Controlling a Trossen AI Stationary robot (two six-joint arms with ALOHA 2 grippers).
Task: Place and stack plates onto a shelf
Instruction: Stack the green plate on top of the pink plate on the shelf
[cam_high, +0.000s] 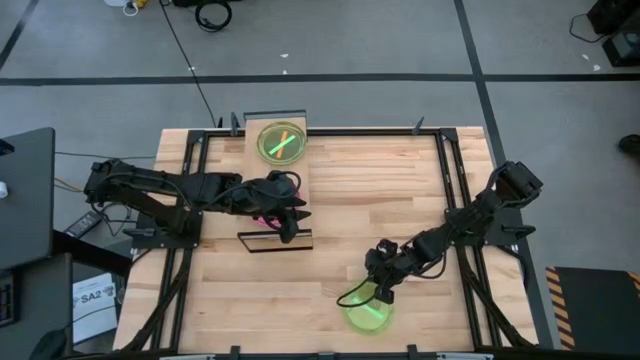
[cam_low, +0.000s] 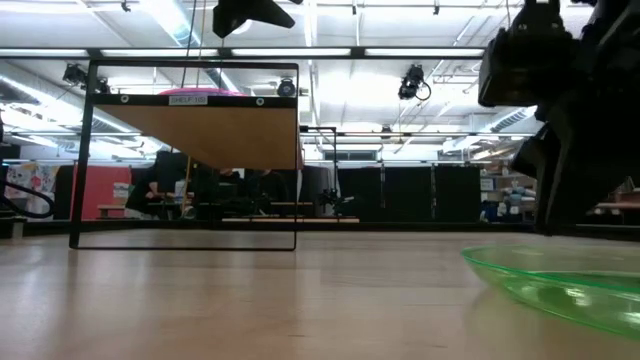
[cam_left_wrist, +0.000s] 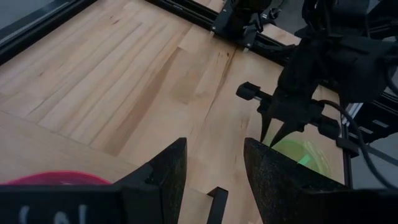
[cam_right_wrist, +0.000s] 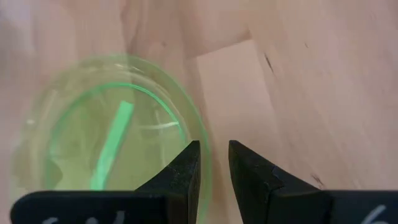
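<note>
The shelf (cam_high: 277, 185) (cam_low: 225, 130) stands on the table's left half. A stack of green plates (cam_high: 282, 142) lies on its far end. A pink plate (cam_high: 262, 215) (cam_left_wrist: 56, 179) (cam_low: 200, 92) lies on its near part. My left gripper (cam_high: 290, 215) (cam_left_wrist: 214, 168) hovers open above the shelf, beside the pink plate. A green plate (cam_high: 368, 312) (cam_right_wrist: 118, 143) (cam_low: 560, 285) lies flat on the table by the near edge. My right gripper (cam_high: 382, 290) (cam_right_wrist: 214, 165) points down at it, its fingers a narrow gap apart. My right gripper comes from above, pointing down, with its fingers on either side of the green plate's rim (cam_right_wrist: 206, 186). Whether the fingers touch the rim, I cannot tell. The plate lies on the table.
A dark metal frame (cam_high: 450, 160) runs around the tabletop. Bare wood lies between the shelf and the right arm (cam_high: 480, 215). The right arm also shows in the left wrist view (cam_left_wrist: 311, 87), above the green plate (cam_left_wrist: 301, 152).
</note>
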